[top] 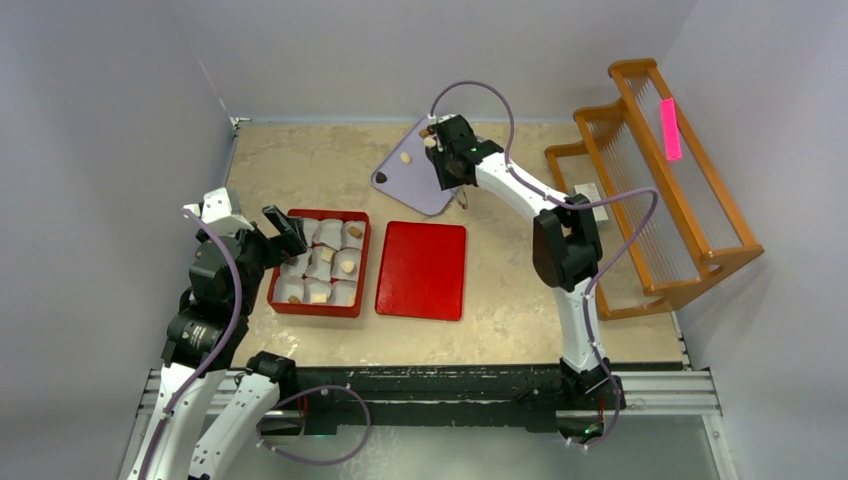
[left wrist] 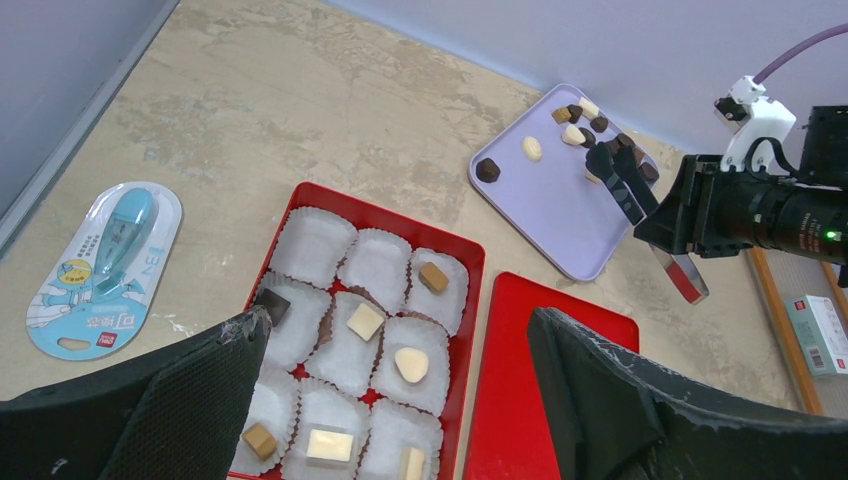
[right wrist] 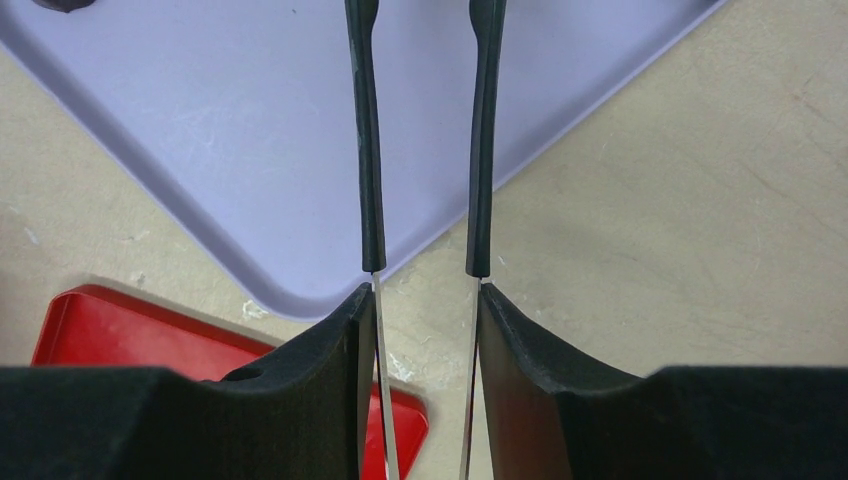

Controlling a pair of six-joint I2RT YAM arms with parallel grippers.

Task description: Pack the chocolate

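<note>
I see the chocolate [left wrist: 532, 148] in two places: a loose cluster of cream and dark pieces on the lavender tray [left wrist: 560, 220], which sits beyond the red box [left wrist: 472, 330] and to its right; and single pieces already sitting in several of the white paper cups [left wrist: 312, 245] inside that box, while other cups hold nothing that I can see.

My right pincer [right wrist: 427, 300] is part open on a pair of tweezers [right wrist: 370, 150], holding their metal arms; the black-sleeved tips stand slightly apart and reach over the cluster at the tray's far end; whether a piece sits between the tips I cannot tell.

My left pincer [left wrist: 397, 318] is spread wide and hovers over the far left corner of the red box, pinching nothing.

The red lid [top: 421, 270] lies flat just right of the box; a blue correction-tape pack [left wrist: 105, 270] lies on the table [left wrist: 300, 100] left of the box; a wooden rack [top: 660, 190] stands well to the box's right.
</note>
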